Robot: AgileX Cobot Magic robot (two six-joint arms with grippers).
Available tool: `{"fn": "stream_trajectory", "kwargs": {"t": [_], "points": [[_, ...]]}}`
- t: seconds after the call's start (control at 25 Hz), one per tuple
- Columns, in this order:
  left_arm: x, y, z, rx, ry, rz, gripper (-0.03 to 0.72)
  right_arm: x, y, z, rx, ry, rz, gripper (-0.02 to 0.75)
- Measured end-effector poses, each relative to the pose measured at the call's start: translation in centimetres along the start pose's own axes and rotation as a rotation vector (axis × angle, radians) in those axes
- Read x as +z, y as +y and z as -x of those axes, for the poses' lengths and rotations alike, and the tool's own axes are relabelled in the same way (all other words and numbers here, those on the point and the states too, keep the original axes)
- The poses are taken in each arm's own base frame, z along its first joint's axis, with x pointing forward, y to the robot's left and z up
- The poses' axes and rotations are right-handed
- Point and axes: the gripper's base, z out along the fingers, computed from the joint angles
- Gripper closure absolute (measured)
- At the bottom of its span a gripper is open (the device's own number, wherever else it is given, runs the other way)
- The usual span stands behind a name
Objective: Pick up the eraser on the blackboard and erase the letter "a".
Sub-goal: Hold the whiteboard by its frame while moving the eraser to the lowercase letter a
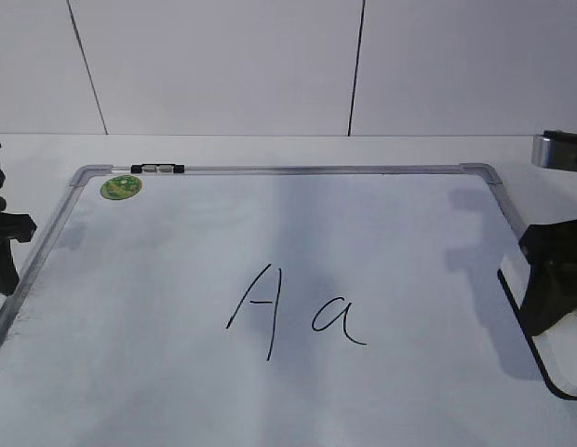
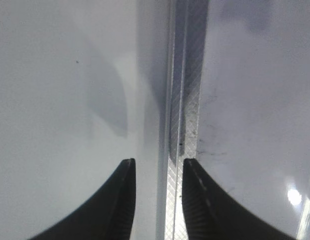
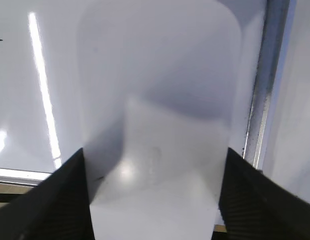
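Note:
The blackboard [image 1: 158,279] is a white board with a silver frame, lying flat. The letter "a" [image 1: 337,321] is written near its middle, right of a taller capital "A" [image 1: 256,312]. The eraser [image 1: 563,368], white with a black underside, is at the board's right edge. In the right wrist view the eraser [image 3: 155,175] fills the gap between my right gripper's [image 3: 155,150] fingers, which press on both long sides. That gripper [image 1: 549,289] is far right of the "a". My left gripper [image 2: 159,161] is open and empty over the board's left frame [image 2: 182,100]; it also shows in the exterior view [image 1: 5,251].
A round green sticker [image 1: 121,187] sits at the board's far left corner, beside a small black-and-silver clip [image 1: 158,169] on the frame. A white wall stands behind the table. The board's right frame [image 3: 262,100] runs just right of the eraser.

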Motion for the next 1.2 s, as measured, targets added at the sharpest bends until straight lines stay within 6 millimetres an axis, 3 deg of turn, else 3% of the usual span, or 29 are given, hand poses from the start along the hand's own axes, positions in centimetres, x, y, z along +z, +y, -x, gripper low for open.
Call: {"fn": "stream_trajectory", "kwargs": {"t": [0.36,1.2], "points": [[1.3,-0.7,0.2,0.028,0.024,0.001,0.447,0.0,0.3,0.0,-0.015,0.002,0.022,0.195],[1.9,-0.4,0.5,0.041,0.03,0.023,0.448,0.0,0.5,-0.1,-0.025,0.003,0.023,0.195]]}}
